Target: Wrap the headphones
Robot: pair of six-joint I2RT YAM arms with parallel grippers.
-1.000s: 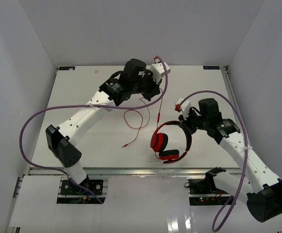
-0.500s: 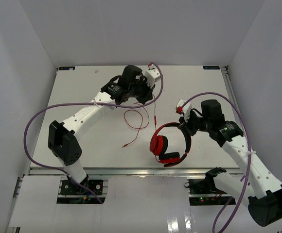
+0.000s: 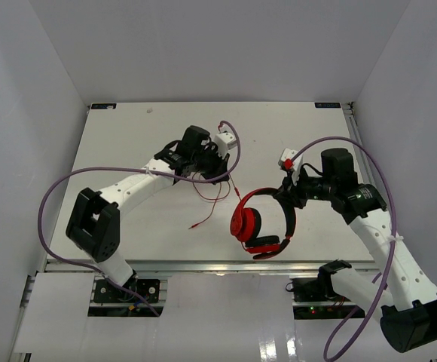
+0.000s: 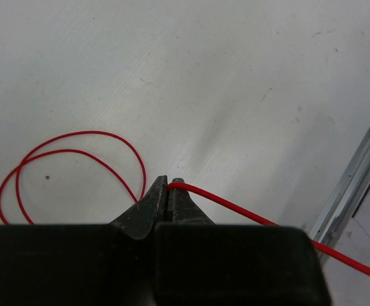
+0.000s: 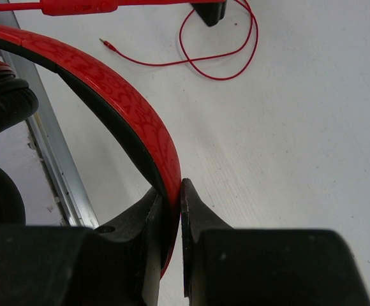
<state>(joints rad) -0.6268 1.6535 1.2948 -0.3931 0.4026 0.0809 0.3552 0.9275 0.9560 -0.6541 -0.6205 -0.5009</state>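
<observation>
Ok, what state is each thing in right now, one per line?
left pincer: shut on the cord.
right pincer: shut on the headphones band.
cord: unwrapped, loose loops on the table.
headphones: held by the band.
plug: lying free on the table.

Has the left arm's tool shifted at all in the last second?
Yes. The left tool, pinching the red cord, has come away from the table's far edge toward the near side, drifting slightly left.
</observation>
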